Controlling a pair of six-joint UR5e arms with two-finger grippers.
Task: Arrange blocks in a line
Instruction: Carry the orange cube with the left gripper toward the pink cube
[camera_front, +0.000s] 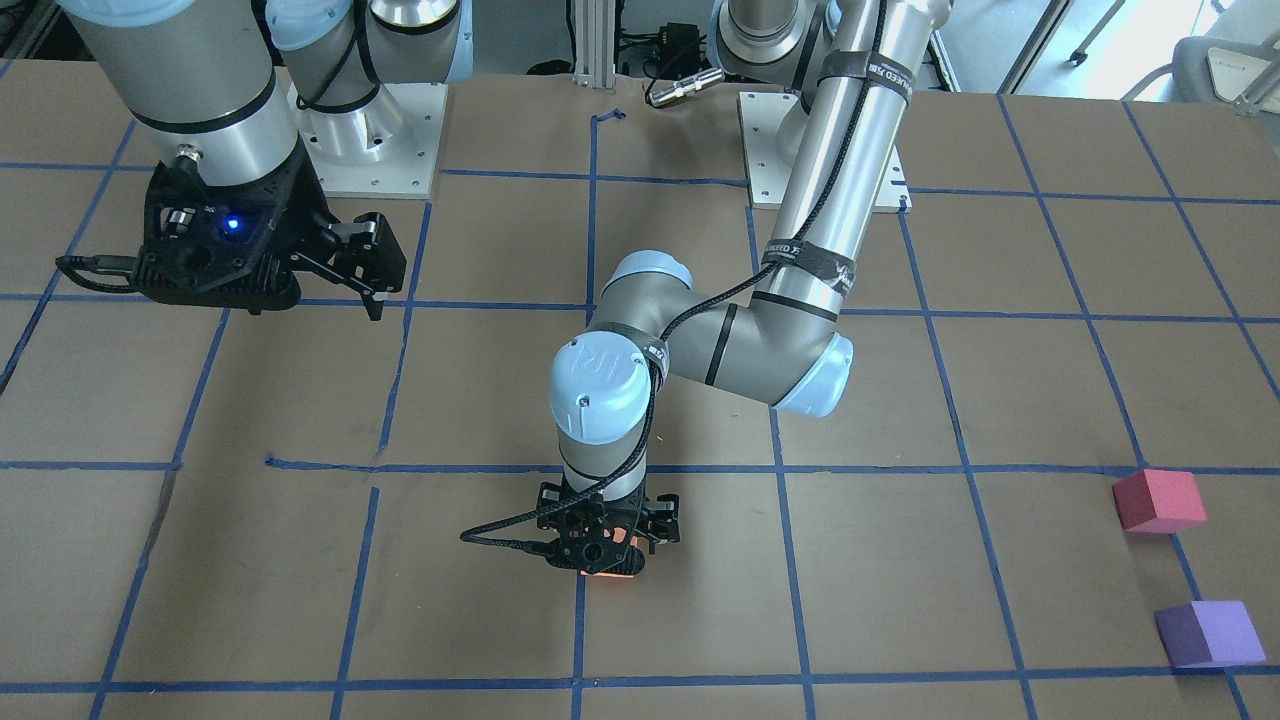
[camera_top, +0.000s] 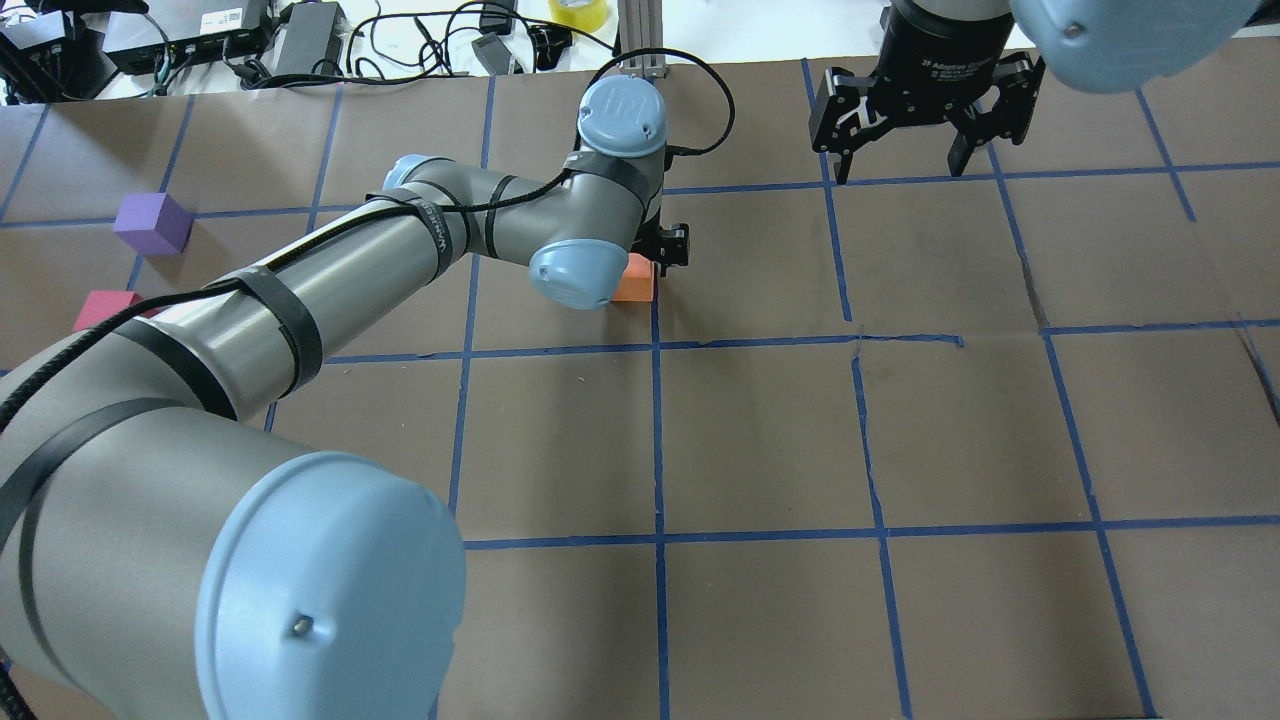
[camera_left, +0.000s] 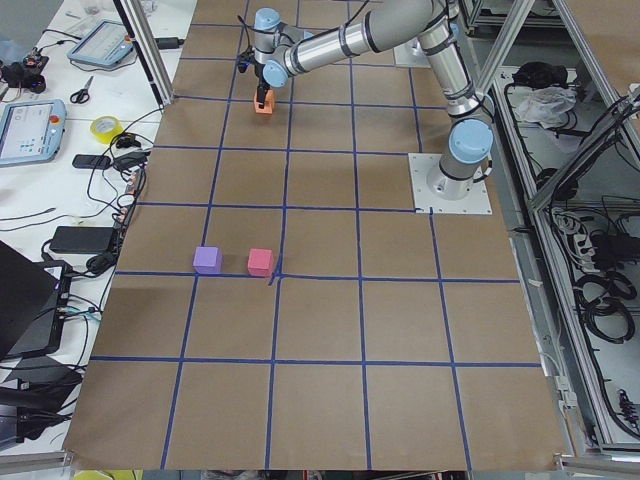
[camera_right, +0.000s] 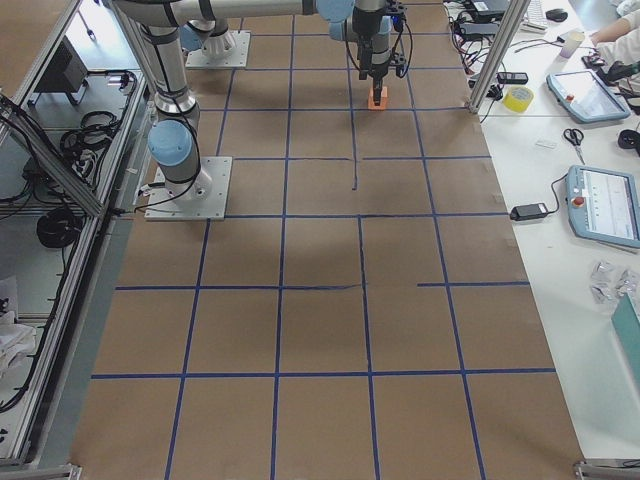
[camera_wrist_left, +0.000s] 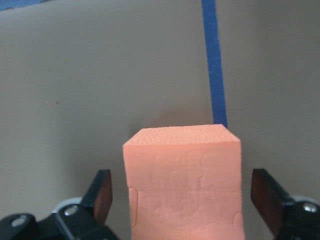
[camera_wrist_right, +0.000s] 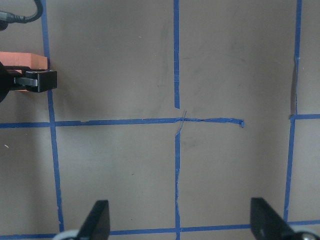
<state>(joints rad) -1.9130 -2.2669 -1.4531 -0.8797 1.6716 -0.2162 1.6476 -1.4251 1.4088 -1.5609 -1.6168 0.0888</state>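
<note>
The orange block (camera_wrist_left: 182, 175) sits on the brown table by a blue tape line near the middle of the far side (camera_top: 635, 282) (camera_front: 612, 572). My left gripper (camera_wrist_left: 182, 195) is open and straddles it, with a gap on each side between the fingers and the block. The pinkish-red block (camera_front: 1158, 500) and the purple block (camera_front: 1210, 633) lie side by side far off on my left (camera_top: 105, 308) (camera_top: 152, 224). My right gripper (camera_top: 910, 150) is open and empty, hovering above the table on the right.
The table (camera_top: 760, 440) is brown paper with a blue tape grid. The arms' white base plates (camera_front: 370, 140) stand at the robot's edge. Cables, a tape roll (camera_left: 105, 128) and tablets lie on the bench beyond the far edge.
</note>
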